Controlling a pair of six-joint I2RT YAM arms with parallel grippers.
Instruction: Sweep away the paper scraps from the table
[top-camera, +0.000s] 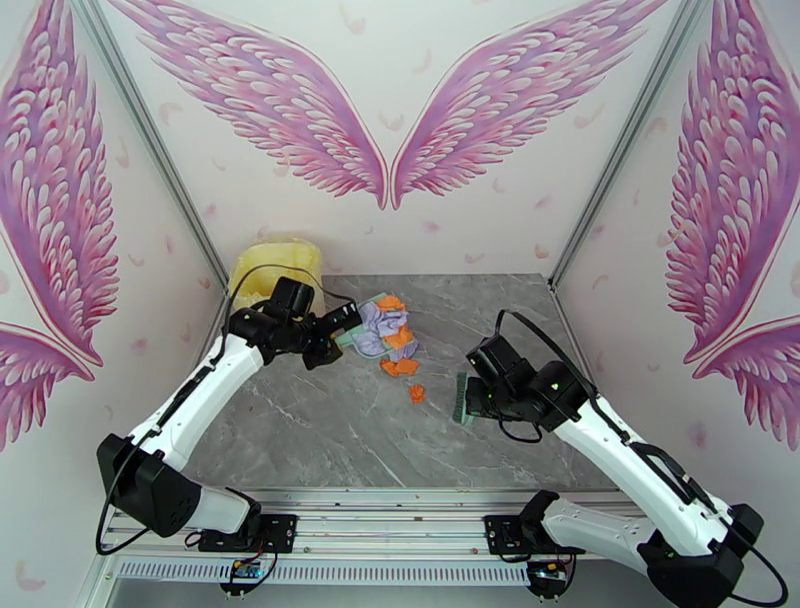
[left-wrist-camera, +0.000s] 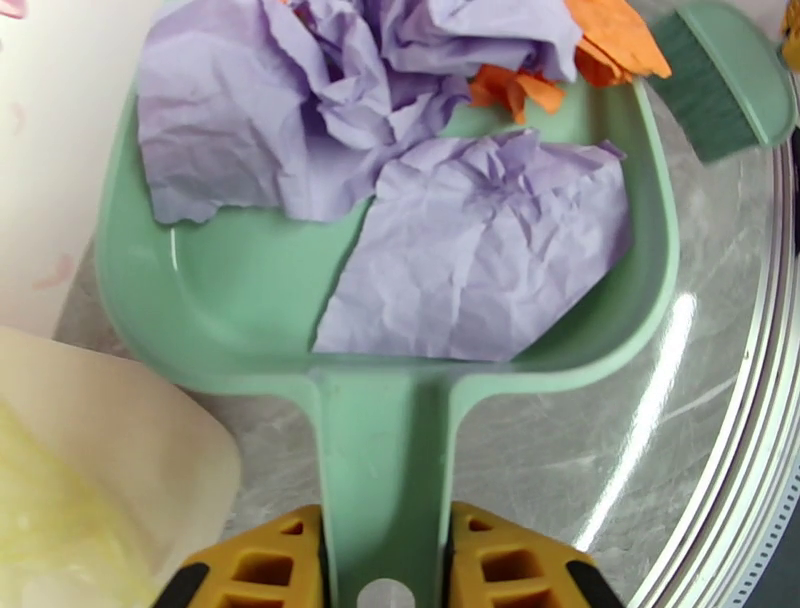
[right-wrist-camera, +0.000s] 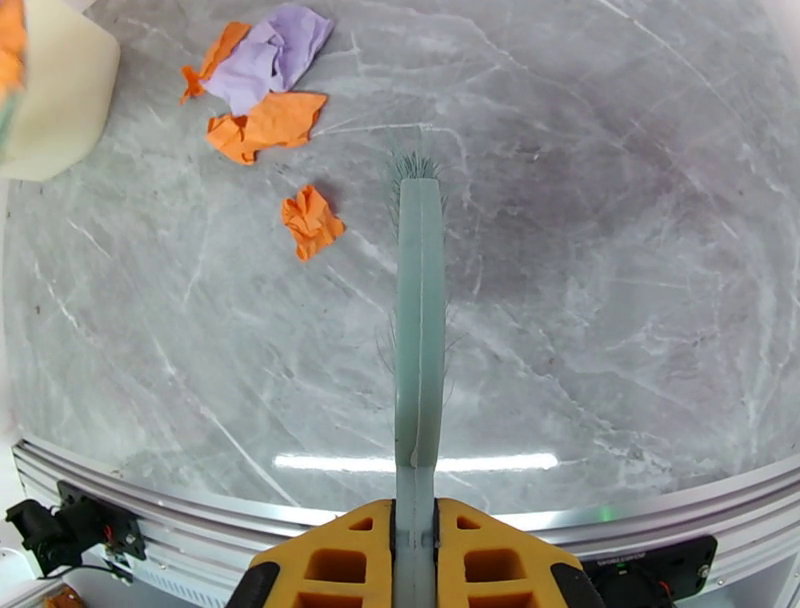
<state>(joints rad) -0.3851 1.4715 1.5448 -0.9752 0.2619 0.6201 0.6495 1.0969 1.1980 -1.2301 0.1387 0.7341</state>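
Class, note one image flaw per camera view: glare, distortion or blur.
Left wrist: a glare streak crosses the table, whose metal frame bows. Right wrist: fisheye bends the frame; a light bar reflects near it. Top external: even light, soft shadows.

A mint-green dustpan (left-wrist-camera: 240, 300) is held in the left gripper near the bench's far left corner, its handle pointing toward the left edge. Just beside it, in that corner, stands a pale yellow bin (top-camera: 275, 265) with soft, rounded sides. A brush (top-camera: 460, 398) of the same green, with darker green bristles, is right of the bench's middle, well apart from the dustpan. White walls (top-camera: 390, 120) painted with large pink wings rise behind the far edge and both sides. A metal rail (top-camera: 400, 500) runs along the near edge.
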